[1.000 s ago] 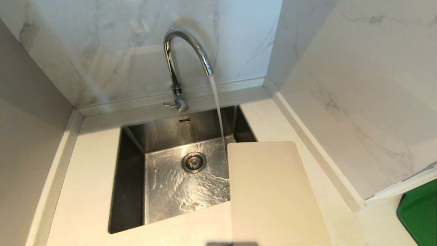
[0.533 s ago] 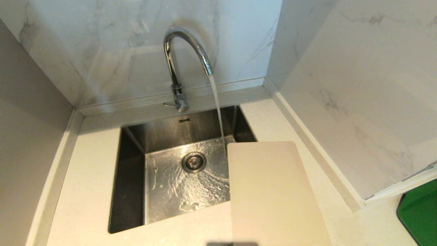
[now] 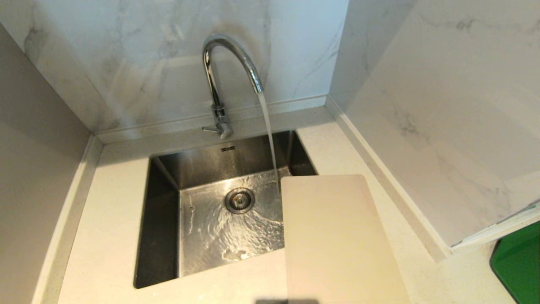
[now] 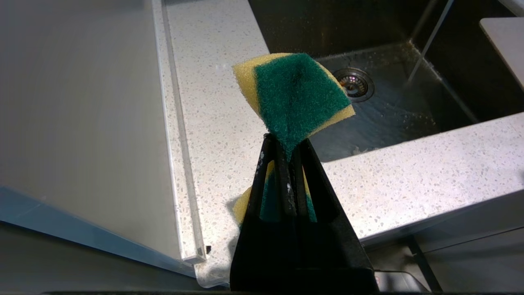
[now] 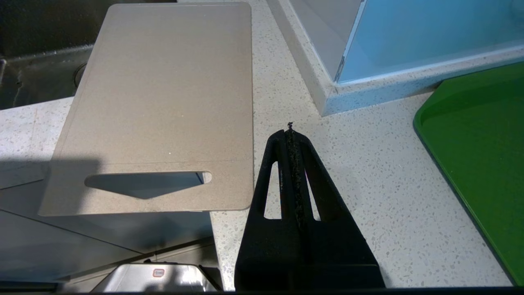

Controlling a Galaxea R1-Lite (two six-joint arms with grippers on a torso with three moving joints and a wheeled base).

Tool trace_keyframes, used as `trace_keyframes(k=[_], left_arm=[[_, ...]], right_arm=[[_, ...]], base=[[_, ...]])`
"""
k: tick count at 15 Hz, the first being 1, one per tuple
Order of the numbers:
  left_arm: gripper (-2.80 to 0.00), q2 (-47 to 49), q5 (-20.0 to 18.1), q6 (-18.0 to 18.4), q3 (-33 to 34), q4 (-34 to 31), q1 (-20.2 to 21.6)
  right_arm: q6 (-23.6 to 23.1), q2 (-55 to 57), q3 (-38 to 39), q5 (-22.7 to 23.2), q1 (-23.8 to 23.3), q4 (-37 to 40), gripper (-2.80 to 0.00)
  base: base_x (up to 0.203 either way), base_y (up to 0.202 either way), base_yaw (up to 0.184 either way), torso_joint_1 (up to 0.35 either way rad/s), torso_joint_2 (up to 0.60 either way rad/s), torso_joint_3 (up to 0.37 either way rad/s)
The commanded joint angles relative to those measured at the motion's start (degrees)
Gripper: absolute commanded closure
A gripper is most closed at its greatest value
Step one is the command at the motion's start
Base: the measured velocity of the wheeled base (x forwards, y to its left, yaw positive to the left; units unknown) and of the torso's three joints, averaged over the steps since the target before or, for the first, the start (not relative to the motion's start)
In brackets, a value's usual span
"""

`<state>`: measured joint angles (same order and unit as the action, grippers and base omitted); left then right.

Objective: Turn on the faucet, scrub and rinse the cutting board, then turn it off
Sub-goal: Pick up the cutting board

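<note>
The chrome faucet point(image 3: 219, 76) stands behind the steel sink point(image 3: 162, 219), and water runs from its spout onto the sink floor. The cream cutting board point(image 3: 337, 240) lies flat across the sink's right rim and the counter, its handle slot overhanging the counter's front edge; the right wrist view also shows the cutting board point(image 5: 159, 94). My left gripper point(image 4: 286, 141) is shut on a green-and-yellow sponge point(image 4: 292, 92), held over the counter left of the sink. My right gripper point(image 5: 290, 133) is shut and empty, just right of the board. Neither gripper shows in the head view.
Marble walls close in behind and on the right. A green tray point(image 3: 519, 261) lies on the counter at the far right, and the right wrist view also shows the green tray point(image 5: 483, 155). The drain point(image 3: 239, 200) sits mid-sink.
</note>
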<state>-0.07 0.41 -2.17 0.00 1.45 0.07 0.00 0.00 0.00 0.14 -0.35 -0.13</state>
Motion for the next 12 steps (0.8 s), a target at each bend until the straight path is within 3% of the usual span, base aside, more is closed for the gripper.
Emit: trace_keyframes(k=[1,12], left_arm=[[0.00,-0.10,0.02,-0.03,0.01,0.04,0.01],[0.00,-0.01,-0.06,1.03,0.00,0.04,0.01]], right_arm=[[0.00,0.00,0.00,0.03,0.00,-0.05,0.00],[0.00,0.00,0.00,0.03,0.00,-0.05,0.00]], base=[[0.000,0.000,0.000,0.000,0.00,0.000],[0.000,0.000,0.000,0.000,0.00,0.000]])
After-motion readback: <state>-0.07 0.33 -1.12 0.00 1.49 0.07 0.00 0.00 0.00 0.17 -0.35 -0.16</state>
